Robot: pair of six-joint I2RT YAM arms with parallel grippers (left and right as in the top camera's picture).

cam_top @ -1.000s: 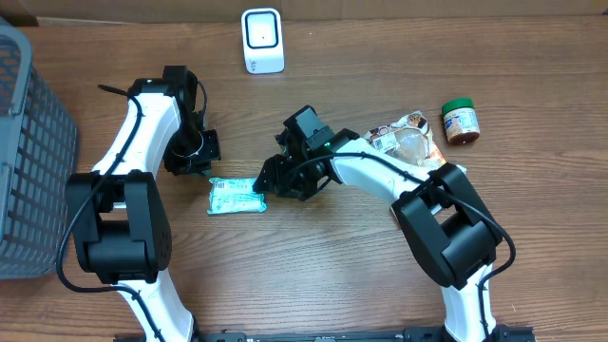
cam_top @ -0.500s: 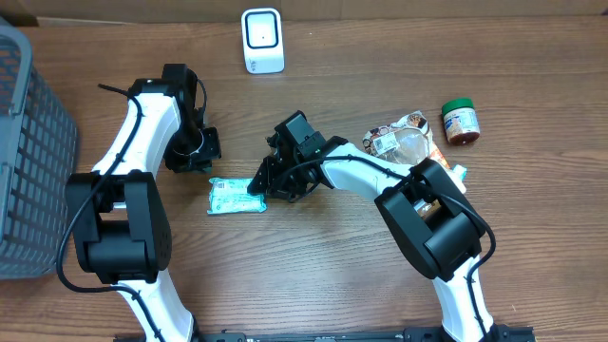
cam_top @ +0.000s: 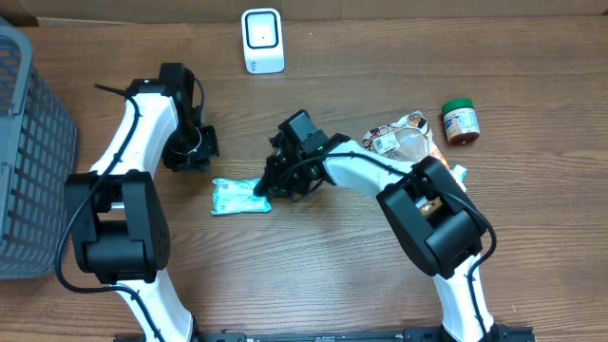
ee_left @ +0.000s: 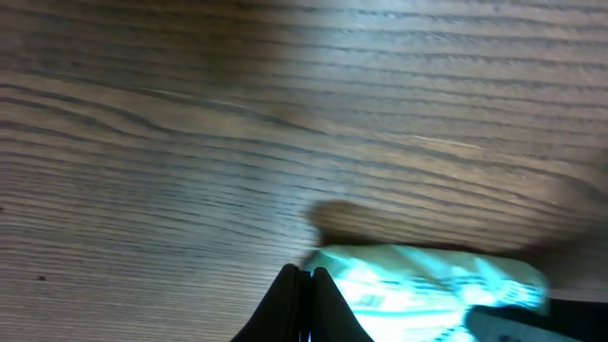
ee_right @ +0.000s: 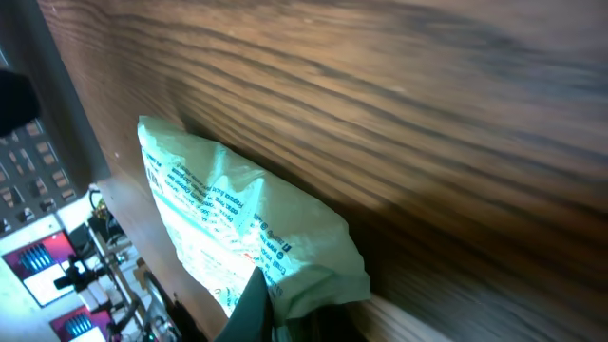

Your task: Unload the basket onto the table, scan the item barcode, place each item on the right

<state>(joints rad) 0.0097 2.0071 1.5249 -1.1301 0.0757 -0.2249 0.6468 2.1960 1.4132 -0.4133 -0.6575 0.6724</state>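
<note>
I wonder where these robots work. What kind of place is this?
Probably a pretend shop checkout on a wooden table: there's a white barcode scanner, a grey basket, and groceries like a teal packet and a jar.

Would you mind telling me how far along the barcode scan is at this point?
Done: the right gripper is shut on one end of the teal packet. In hand: the pick-up; it sits low by the table. Left: carrying it to the white scanner and showing the barcode there.
</note>
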